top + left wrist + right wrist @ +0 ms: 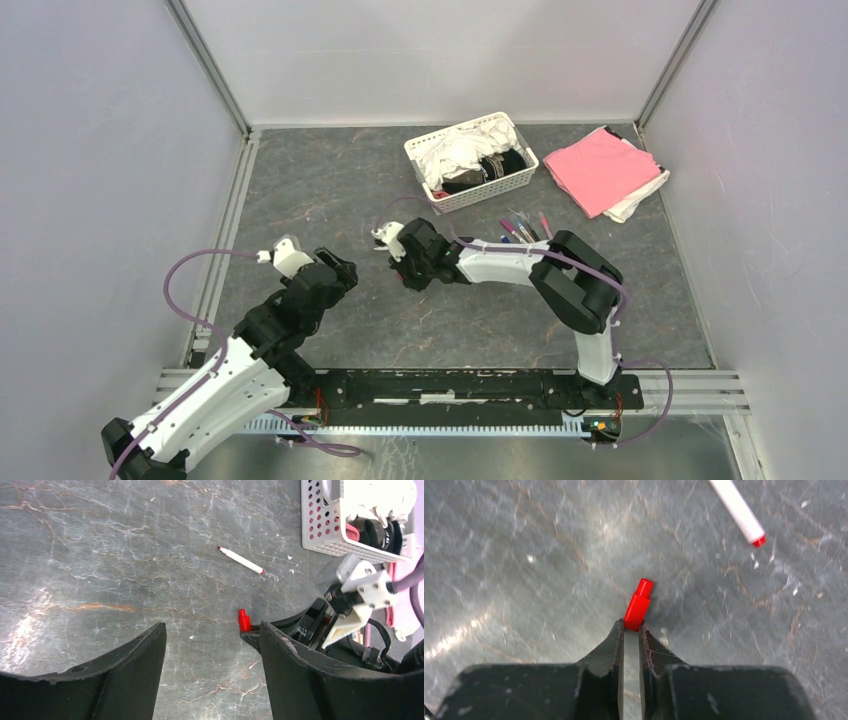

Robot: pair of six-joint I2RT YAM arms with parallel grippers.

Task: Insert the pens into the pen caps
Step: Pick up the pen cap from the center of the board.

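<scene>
The left tool [211, 630] hangs to the left of the red cap [639, 605], jaws spread wide with nothing between them. The right tool [632, 630] has nipped the red cap by its wider end, jaws almost together on it and the narrow end poking out ahead. I cannot tell whether the cap is clear of the grey surface [100, 555]. Beyond the cap and slightly to its left a white pen with a red tip [739, 510] lies flat, well apart from it. To the right of the cap the other pens [522, 228] lie bunched together.

The step in hand looks like securing the cap. Next, I judge, the free left tool must take the cap from the right tool, which can then pick up the red-tipped pen and line its tip up with the cap's mouth. Which end of the cap is open does not show.
</scene>
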